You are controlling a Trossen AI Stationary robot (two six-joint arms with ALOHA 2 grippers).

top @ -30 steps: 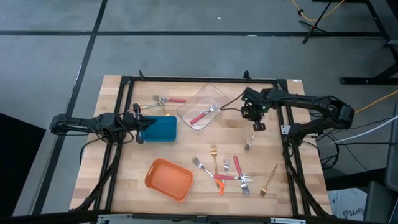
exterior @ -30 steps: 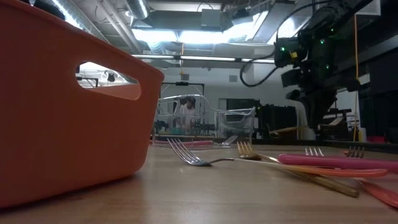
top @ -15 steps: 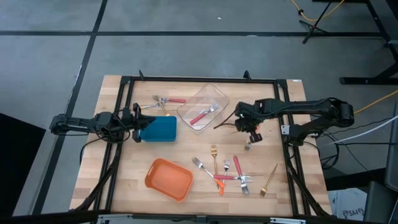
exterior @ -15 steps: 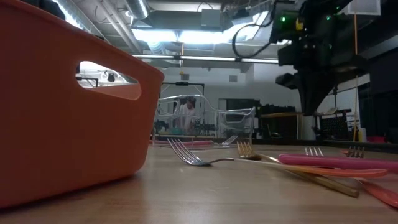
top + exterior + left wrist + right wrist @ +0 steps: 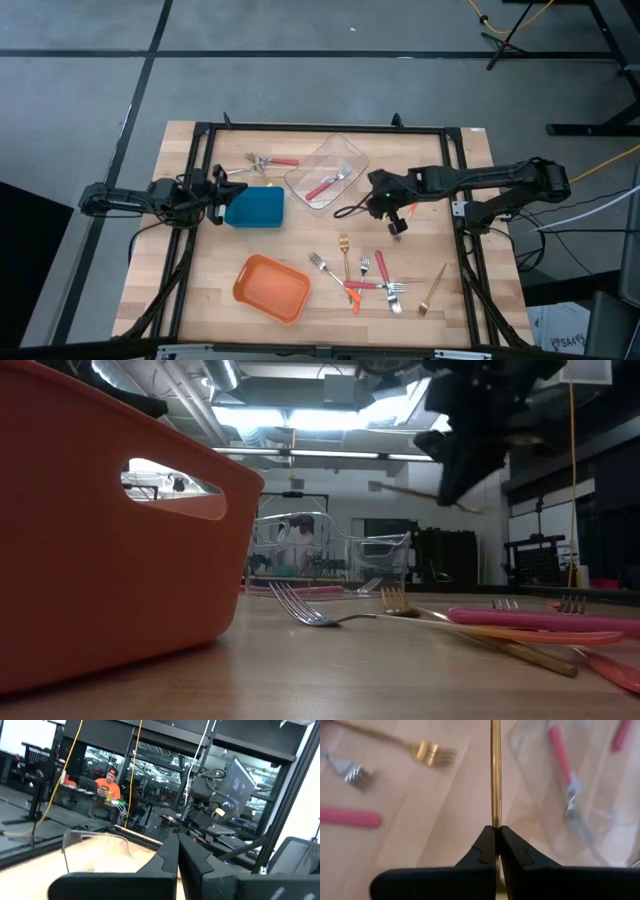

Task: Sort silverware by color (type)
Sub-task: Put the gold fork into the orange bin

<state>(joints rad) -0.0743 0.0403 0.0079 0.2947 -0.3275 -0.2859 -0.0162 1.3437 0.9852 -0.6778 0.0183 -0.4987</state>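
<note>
Right wrist view: gold fork (image 5: 495,775) apparently pinched between right pincer (image 5: 495,836) fingertips.

The gold fork (image 5: 495,775) runs past the frame edge, tines unseen.

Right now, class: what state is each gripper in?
Left gripper: shut, holding nothing, beside the blue container.
Right gripper: shut on a gold fork.
</note>
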